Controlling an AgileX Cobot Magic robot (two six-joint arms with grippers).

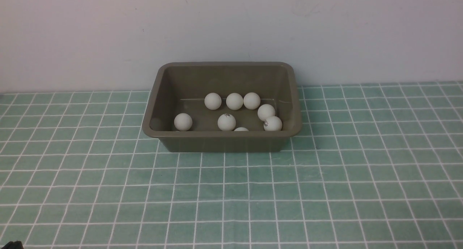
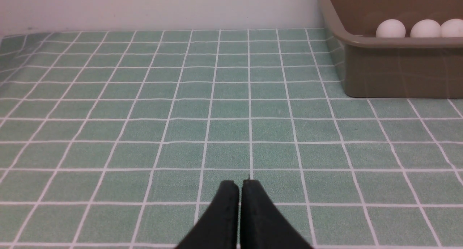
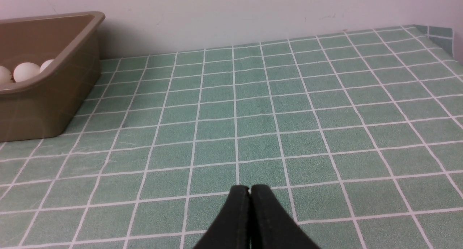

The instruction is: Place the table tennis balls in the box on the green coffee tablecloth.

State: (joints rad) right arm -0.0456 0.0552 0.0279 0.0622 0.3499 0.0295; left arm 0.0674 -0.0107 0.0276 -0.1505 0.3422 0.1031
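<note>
The olive-brown box [image 1: 153,108] stands at the back middle of the green coffee tablecloth [image 1: 231,191], against the wall. Several white table tennis balls [image 1: 234,101] lie inside it, some with dark marks [image 1: 226,122]. No ball lies on the cloth. The box also shows in the left wrist view [image 2: 398,71] with balls [image 2: 390,28], and in the right wrist view [image 3: 43,108] with balls [image 3: 26,71]. My left gripper [image 2: 240,185] is shut and empty, low over the cloth. My right gripper [image 3: 250,190] is shut and empty over the cloth. Neither gripper shows in the front view.
A plain white wall [image 1: 231,28] runs close behind the box. The cloth's far right corner folds up at a side wall in the right wrist view [image 3: 439,33]. A dark corner of the robot [image 1: 11,244] shows at the front left.
</note>
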